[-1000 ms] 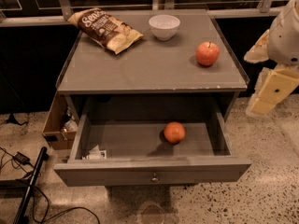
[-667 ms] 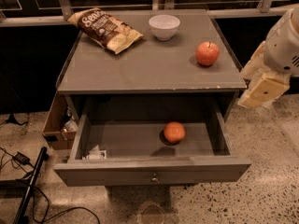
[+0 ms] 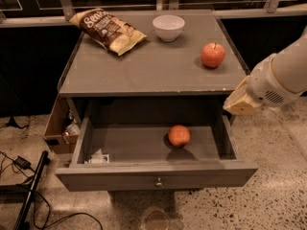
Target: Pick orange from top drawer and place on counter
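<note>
One orange [image 3: 179,135] lies right of centre in the open top drawer [image 3: 120,177]; the gripper [image 3: 241,102] hovers beside the drawer's right wall, jaws' state impossible to tell. Best approach: swing left above the fruit, then drop straight, clear of the desk [image 3: 144,66] edge.

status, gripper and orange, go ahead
Gripper at the right wall of the open top drawer, off the orange. Orange lying on drawer floor, centre-right. Nothing between them.
</note>
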You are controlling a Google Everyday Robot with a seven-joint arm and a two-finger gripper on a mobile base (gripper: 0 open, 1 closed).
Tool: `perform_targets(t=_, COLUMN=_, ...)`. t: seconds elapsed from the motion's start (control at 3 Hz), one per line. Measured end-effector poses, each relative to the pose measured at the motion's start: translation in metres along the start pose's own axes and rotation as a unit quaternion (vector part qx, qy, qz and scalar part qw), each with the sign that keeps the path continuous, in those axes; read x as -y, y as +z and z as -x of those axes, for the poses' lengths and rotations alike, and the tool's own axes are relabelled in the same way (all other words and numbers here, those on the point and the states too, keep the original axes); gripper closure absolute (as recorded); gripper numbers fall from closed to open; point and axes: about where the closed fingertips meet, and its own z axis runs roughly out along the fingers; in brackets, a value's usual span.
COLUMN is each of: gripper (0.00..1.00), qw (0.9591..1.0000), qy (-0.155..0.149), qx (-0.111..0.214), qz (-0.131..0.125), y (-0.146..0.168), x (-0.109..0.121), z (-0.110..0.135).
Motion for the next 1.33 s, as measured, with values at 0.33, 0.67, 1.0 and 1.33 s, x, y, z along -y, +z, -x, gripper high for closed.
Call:
perform_targets(t=0.33, gripper=1.0, qw=0.9973, qy=0.051, qx=0.053, qz=-0.005, y=0.053, x=0.01, z=-0.012)
perform_targets(t=0.67, gripper=1.0, qw=0.9974, qy=0.05, qx=0.052, qz=-0.004, y=0.053, x=0.01, z=-0.012)
perform_targets(t=1.0, gripper=1.0, qw=0.9962, qy=0.07, qx=0.052, qz=-0.002, y=0.066, x=0.007, z=-0.031)
perform_targets(t=1.33, gripper=0.85, qw=0.9939, qy=0.091, qx=0.061, qz=0.01, y=0.09, x=-0.001, z=-0.044)
